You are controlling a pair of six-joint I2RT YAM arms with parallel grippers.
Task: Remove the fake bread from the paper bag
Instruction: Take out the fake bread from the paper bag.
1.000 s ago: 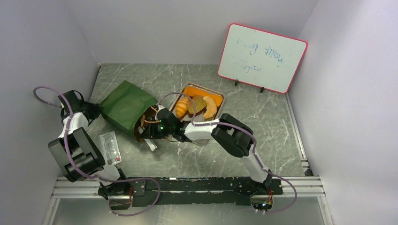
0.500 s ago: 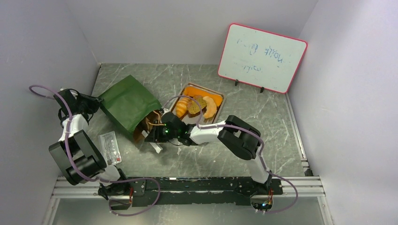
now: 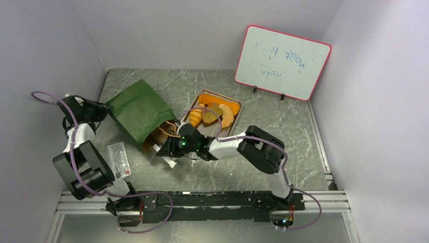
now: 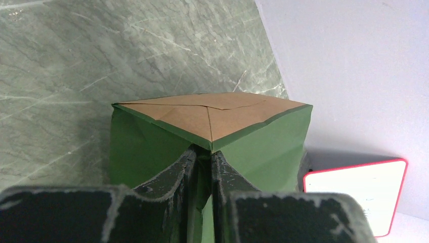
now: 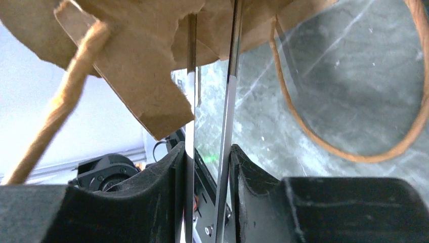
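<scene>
Pinching the paper bag's (image 3: 136,109) closed far end, the left gripper (image 4: 202,153) steadies it; the right gripper (image 5: 210,164) holds metal tongs at its mouth. Bread (image 3: 210,113) sits in the tray (image 3: 239,106); whether any remains inside is unseen.

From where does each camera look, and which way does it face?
Top external: above and behind, looking down on the table; left arm, right arm show.
Left wrist: behind the left pincer, shut on the paper bag; whiteboard beyond.
Right wrist: behind the right pincer, holding metal tongs at the bag's rim.
All share the bag.
</scene>
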